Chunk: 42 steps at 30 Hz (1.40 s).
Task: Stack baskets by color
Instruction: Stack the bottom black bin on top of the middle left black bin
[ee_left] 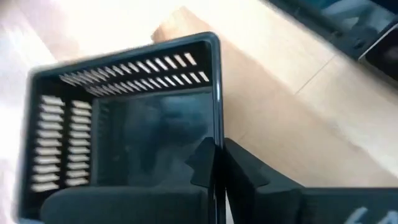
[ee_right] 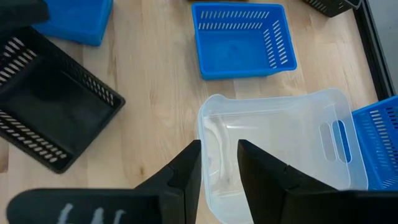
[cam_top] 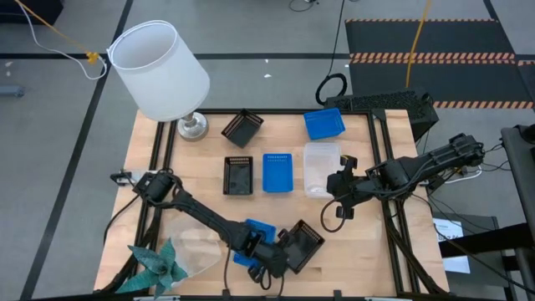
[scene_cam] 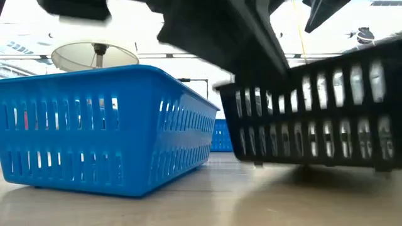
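Observation:
A black basket [cam_top: 303, 244] sits near the table's front edge, beside a blue basket [cam_top: 257, 234]; my left gripper [ee_left: 217, 160] is shut on its wall. In a row at mid-table lie another black basket [cam_top: 239, 176], a blue basket [cam_top: 278, 172] and a clear basket [cam_top: 322, 167]. A third black basket [cam_top: 242, 127] and a third blue basket [cam_top: 324, 124] lie at the far edge. My right gripper [ee_right: 219, 163] hovers open above the clear basket [ee_right: 273, 143], touching nothing. My left gripper pinches one side wall [ee_left: 217, 106] of the black basket near a corner, with one finger [ee_left: 200, 167] inside and the other finger [ee_left: 249, 177] outside. The fingers slant down from the table's left. In the low view the basket [scene_cam: 308, 113] looks slightly tilted; whether it is clear of the table I cannot tell.
A white lampshade on a metal base [cam_top: 160, 71] stands at the far left corner. A teal paper ornament [cam_top: 155, 266] and a clear basket [cam_top: 196, 249] lie at the near left. Bare wood shows between the middle row and the near baskets.

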Tool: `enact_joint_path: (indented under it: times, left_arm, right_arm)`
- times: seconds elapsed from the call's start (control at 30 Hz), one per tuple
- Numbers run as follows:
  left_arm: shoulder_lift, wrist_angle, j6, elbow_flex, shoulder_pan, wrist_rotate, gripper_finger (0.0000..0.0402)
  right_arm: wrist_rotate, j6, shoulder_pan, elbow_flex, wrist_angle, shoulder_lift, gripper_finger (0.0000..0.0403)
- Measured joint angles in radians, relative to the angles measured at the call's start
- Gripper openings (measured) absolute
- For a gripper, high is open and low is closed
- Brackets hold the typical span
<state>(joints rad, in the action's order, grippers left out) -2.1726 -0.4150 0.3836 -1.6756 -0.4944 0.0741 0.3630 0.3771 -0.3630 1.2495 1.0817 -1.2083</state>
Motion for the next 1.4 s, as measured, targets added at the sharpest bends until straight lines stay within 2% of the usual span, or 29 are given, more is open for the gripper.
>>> enact_joint_path:
  times: [0.17,0.33,0.5,0.67,0.9,1.1,1.4]
  left_arm:
    - [0.082,-0.039,-0.046,0.000,-0.028,0.053,0.0013]
    - [0.180,-0.115,-0.064,0.000,-0.070,0.156,0.0012]
    - [0.284,-0.264,-0.122,-0.001,-0.106,0.276,0.0012]
    - [0.377,-0.446,-0.233,-0.001,-0.129,0.425,0.0009]
    - [0.462,-0.697,-0.497,-0.002,-0.136,0.626,0.0011]
    - [0.471,-0.816,-0.637,0.005,-0.118,0.665,0.0008]
    - [0.470,-0.811,-0.668,0.154,-0.034,0.663,0.0008]
  right_arm:
    - [0.000,-0.001,0.000,0.000,0.000,0.000,0.0100]
    - [0.001,-0.004,0.000,0.000,0.000,0.000,0.0100]
    - [0.001,-0.001,0.000,0.000,0.000,0.000,0.0100]
    - [0.001,-0.001,0.000,0.000,0.000,0.000,0.0100]
    - [0.001,0.000,0.000,0.000,0.000,0.000,0.0100]
    - [0.001,0.000,0.000,0.000,0.000,0.000,0.0100]
    - [0.001,0.000,0.000,0.000,-0.001,0.000,0.0100]
